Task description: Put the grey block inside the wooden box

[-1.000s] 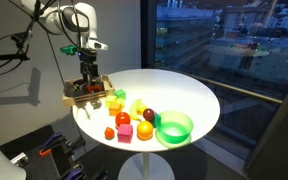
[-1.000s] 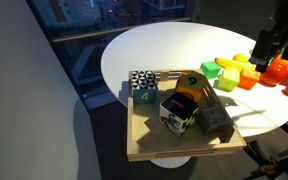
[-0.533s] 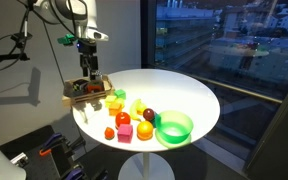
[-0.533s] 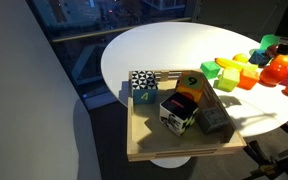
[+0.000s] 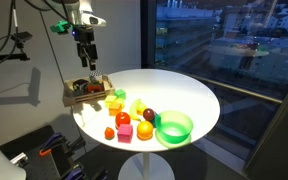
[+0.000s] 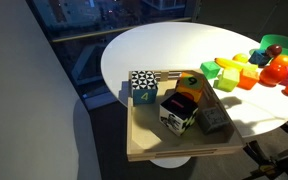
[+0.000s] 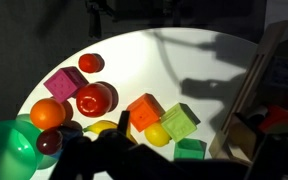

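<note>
The wooden box stands at the table's edge, seen in both exterior views. The dark grey block lies inside it, beside a black-and-white patterned cube and an orange-and-green block. My gripper hangs well above the box, open and empty. In the wrist view its dark fingers frame the bottom edge, and part of the box shows at the right. The gripper is out of sight in the exterior view that shows the box up close.
A bright-green bowl sits near the table's front. Coloured blocks and toy fruit lie between the bowl and the box; the wrist view shows them as well. A dark window is behind the round white table.
The gripper has risen straight up from the box, leaving the close exterior view. The grey block stays in the box.
</note>
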Robot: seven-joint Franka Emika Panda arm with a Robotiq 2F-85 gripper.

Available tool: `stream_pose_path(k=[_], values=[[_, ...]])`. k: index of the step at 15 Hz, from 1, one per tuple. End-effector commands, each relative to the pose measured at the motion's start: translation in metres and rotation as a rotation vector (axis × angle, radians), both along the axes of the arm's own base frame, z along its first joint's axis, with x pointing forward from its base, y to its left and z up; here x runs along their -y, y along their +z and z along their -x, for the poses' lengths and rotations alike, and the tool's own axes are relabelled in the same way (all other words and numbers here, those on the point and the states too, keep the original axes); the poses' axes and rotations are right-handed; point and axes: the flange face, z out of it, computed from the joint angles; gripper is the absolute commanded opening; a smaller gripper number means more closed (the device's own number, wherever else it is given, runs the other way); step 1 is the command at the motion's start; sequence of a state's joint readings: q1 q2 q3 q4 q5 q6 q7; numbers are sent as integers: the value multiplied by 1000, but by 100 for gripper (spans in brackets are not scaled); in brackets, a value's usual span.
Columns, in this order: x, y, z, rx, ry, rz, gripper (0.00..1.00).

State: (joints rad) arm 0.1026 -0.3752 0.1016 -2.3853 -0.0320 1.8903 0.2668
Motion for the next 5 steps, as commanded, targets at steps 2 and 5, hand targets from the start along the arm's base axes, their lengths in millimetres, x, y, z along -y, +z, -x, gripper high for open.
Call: stream_pose_path(k=[2,5], values=[[3,6,2,11,-8,-4,100],[2,3,2,4,-5,-2,100]])
